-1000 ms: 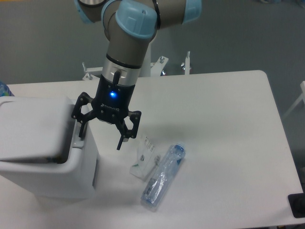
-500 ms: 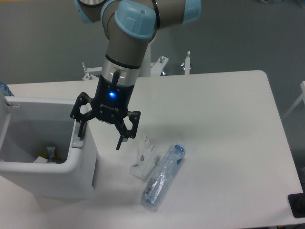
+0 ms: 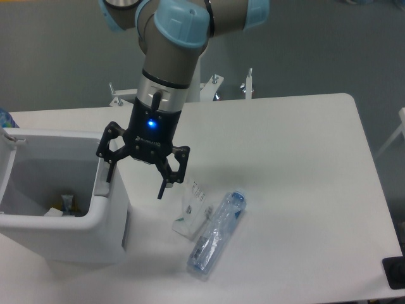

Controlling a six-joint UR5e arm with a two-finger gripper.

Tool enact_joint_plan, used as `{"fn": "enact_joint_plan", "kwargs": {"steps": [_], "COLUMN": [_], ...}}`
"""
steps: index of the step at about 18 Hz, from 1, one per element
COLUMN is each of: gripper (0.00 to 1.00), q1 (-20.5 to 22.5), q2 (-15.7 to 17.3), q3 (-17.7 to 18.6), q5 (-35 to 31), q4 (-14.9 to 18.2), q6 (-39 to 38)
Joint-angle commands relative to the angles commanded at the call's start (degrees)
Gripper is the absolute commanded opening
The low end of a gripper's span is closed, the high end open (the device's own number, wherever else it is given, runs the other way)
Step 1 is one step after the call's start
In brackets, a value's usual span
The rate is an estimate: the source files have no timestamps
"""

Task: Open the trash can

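Observation:
The white trash can stands at the left edge of the table with its lid swung up and back; only a sliver of the lid shows at the left frame edge. Inside, bits of rubbish lie at the bottom. My gripper hangs open over the can's right rim, one fingertip by the grey push-button strip and the other over the table. Nothing is between the fingers.
A crushed clear plastic bottle with a blue label lies on the table to the right of the can. A small white packet lies beside it. A metal bracket stands at the table's far edge.
The lid was down a second ago; it has swung open, exposing the inside of the can. My gripper has barely moved.

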State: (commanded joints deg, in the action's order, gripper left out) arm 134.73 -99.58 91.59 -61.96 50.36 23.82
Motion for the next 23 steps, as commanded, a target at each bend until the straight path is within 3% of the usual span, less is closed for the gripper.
{"fn": "enact_joint_plan", "kwargs": {"steps": [9, 14, 18, 23], "gripper": [1.0, 1.0, 1.0, 1.0], "q1": [3.61, 5.36, 10.37, 12.92], "q2": [-1.05, -5.09, -7.73, -11.07], "q3": [-0.79, -3.69, -2.73, -3.17], "q5": [-2.37, -3.77, -6.23, -13.88], "q4": [-0.35, -0.7, -0.7, -0.7], "q6": [1.23, 4.22, 8.42, 16.68]}}
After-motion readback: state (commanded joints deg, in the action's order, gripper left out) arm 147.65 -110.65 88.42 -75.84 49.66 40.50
